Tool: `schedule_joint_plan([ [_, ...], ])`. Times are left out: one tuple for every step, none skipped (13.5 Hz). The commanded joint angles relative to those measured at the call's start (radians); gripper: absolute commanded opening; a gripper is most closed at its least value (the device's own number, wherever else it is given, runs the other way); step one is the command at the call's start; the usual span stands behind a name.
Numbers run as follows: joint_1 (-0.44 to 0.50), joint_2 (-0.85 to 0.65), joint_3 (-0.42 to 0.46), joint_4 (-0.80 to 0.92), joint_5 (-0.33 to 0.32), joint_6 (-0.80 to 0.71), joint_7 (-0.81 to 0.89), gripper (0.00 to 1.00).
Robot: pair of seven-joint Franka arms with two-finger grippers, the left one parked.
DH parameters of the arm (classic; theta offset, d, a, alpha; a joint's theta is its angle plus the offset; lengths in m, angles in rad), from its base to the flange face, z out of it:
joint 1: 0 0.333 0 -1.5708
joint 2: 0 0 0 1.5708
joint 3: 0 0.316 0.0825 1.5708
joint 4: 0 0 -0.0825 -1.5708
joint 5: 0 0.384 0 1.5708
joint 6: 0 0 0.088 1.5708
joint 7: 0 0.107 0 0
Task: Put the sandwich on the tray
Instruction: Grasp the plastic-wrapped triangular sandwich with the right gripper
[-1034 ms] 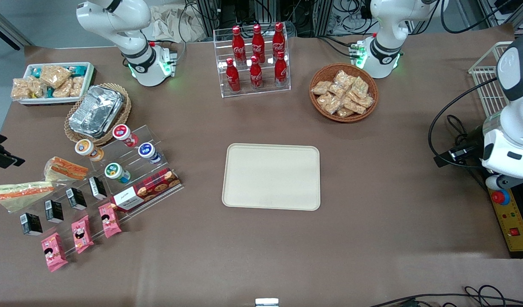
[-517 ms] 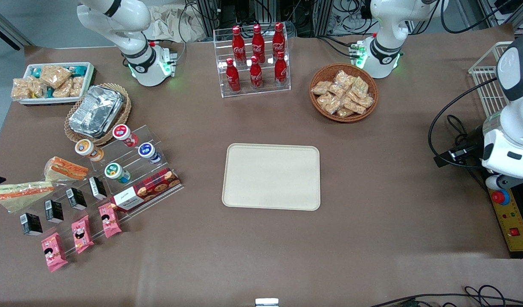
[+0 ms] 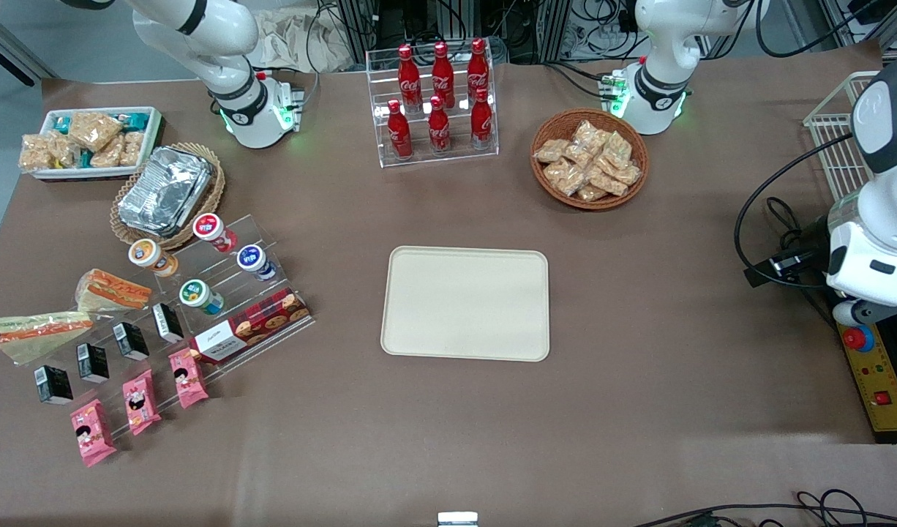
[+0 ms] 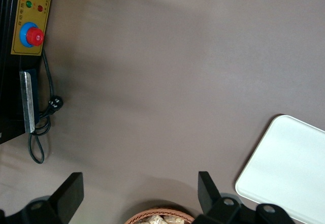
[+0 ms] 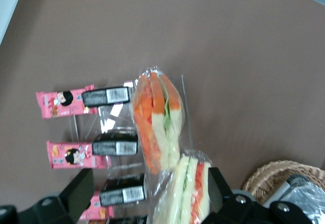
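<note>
Evidently the task had barely begun: the long, slim clear-wrapped sandwich with pale bread and orange and green stripes (image 3: 35, 328) lay on the clear stepped rack at the working arm's end, just beside the stubbier wrapped wedge with the broad orange face (image 3: 112, 289) and the small black cartons (image 3: 94, 360). Above it, the right arm's hand (image 5: 147, 196) hovered with its two dark fingers (image 5: 78, 191) spread apart and nothing between them. Well apart, mid-table, the large cream-beige rectangular tray (image 3: 466, 303) carried nothing, so grasping, carrying and placing all remained, by my reading.
</note>
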Motion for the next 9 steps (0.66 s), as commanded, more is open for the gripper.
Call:
schedule_joint_plan([
  [-0.018,0.040,0.005,0.019,0.028,0.049,0.009,1.00],
  [-0.023,0.050,0.006,0.019,0.034,0.055,0.005,1.00],
  [-0.024,0.066,0.006,0.019,0.035,0.063,0.006,1.00],
  [-0.027,0.078,0.006,0.019,0.048,0.064,0.005,1.00],
  [-0.047,0.093,0.006,0.019,0.080,0.075,-0.004,1.00],
  [-0.062,0.106,0.009,0.019,0.106,0.084,-0.009,1.00],
  [-0.063,0.115,0.009,0.019,0.108,0.095,-0.009,1.00],
  [-0.061,0.124,0.009,0.019,0.104,0.112,-0.009,1.00],
  [-0.061,0.135,0.009,0.017,0.100,0.129,-0.009,1.00],
])
